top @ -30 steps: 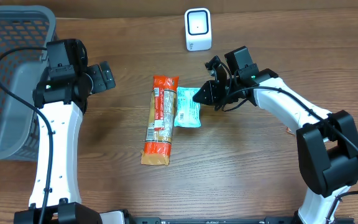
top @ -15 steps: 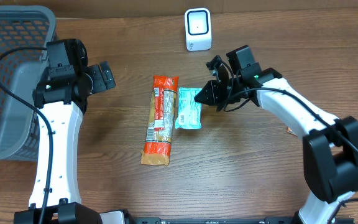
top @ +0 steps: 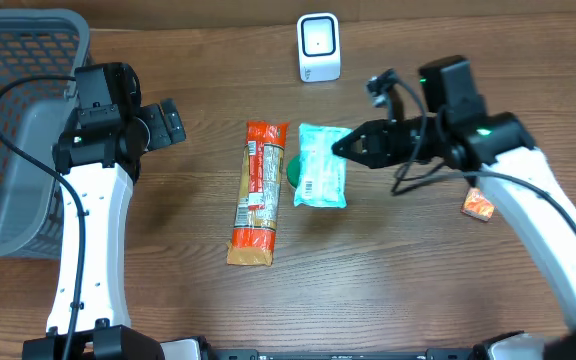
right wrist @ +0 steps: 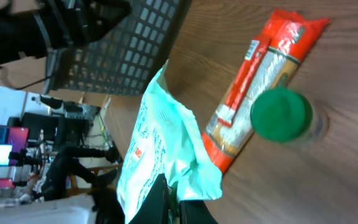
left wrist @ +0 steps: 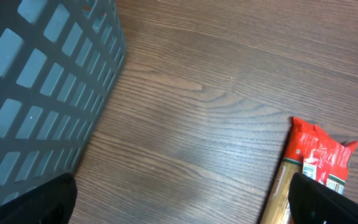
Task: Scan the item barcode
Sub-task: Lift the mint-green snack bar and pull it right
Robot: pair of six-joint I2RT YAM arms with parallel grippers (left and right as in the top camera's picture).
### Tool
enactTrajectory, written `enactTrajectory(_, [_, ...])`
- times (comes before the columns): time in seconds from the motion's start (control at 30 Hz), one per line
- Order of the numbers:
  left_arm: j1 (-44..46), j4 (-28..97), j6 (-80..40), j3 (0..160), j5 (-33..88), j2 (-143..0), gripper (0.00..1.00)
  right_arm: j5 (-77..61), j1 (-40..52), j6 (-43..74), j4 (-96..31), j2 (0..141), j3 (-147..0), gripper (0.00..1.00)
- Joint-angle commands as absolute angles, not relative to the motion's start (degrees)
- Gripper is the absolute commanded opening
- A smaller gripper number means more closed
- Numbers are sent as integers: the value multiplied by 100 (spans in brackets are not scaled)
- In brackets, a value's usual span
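A teal packet (top: 320,165) hangs above the table, pinched at its right edge by my right gripper (top: 345,148), which is shut on it. Its printed side with a small barcode faces up in the overhead view. The right wrist view shows the packet (right wrist: 160,143) crumpled between the jaws of that gripper (right wrist: 178,208). The white scanner (top: 318,47) stands at the back, apart from the packet. My left gripper (top: 168,125) hovers open at the left with nothing between its fingers (left wrist: 27,202).
A long orange-red packet (top: 258,190) lies beside the teal one. A small jar with a round green lid (right wrist: 281,115) sits on the table under the lifted packet. The grey basket (top: 8,150) stands far left. A small orange item (top: 478,205) lies at the right.
My right gripper closed on the teal packet and lifted it off the table, drawing back to the right. The green lid underneath now shows. The left arm has not moved.
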State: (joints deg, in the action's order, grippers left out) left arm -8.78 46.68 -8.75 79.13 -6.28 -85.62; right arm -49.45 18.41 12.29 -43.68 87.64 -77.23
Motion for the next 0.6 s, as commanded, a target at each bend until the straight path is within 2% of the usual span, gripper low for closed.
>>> enactTrajectory(0.0, [-895, 4648, -768, 7970, -657, -8619, 100, -5109, 1494, 1170, -4724, 7898, -7732, 4])
enactTrajectory(0.3, [-895, 4648, -768, 7970, -657, -8619, 100, -4622, 1396, 998, -5251, 6692, -7732, 4])
enactTrajectory(0.57, [-895, 4650, -768, 7970, -657, -8619, 100, -4609, 1396, 998, -5592, 6539, -7730, 4])
